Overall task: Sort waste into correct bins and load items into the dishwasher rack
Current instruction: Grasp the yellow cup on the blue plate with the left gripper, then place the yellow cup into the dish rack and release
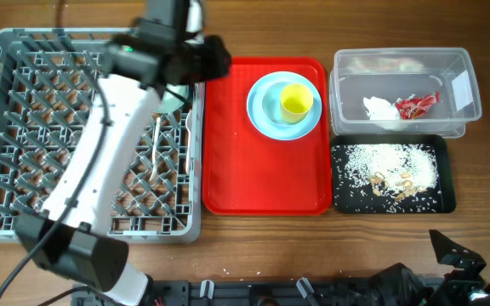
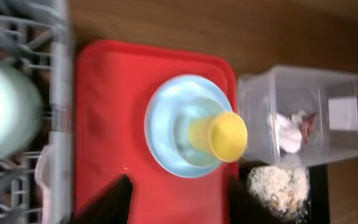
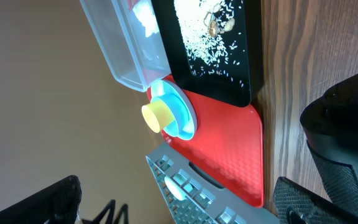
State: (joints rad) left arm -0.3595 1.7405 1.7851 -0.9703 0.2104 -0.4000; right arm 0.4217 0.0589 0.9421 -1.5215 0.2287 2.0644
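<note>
The grey dishwasher rack (image 1: 7,127) fills the left. My left gripper (image 1: 213,58) is partly open and empty over the rack's far right corner, by the red serving tray; the left wrist view (image 2: 179,202) shows its fingers apart over the tray. The pale blue-green bowl (image 2: 2,109) sits in the rack. A white utensil (image 1: 156,149) lies in the rack. The pale blue plate (image 1: 262,115) holds the yellow cup (image 1: 296,102). The clear tub (image 1: 466,110) holds the white napkin (image 1: 379,108) and red wrapper (image 1: 417,105). The black tray (image 1: 446,200) holds rice (image 1: 390,166). My right gripper (image 1: 458,255) is open and empty at the front right.
The red serving tray (image 1: 262,178) lies between the rack and the bins, with the plate at its far end. Bare wooden table shows along the front edge and at the far right. My left arm crosses the rack diagonally.
</note>
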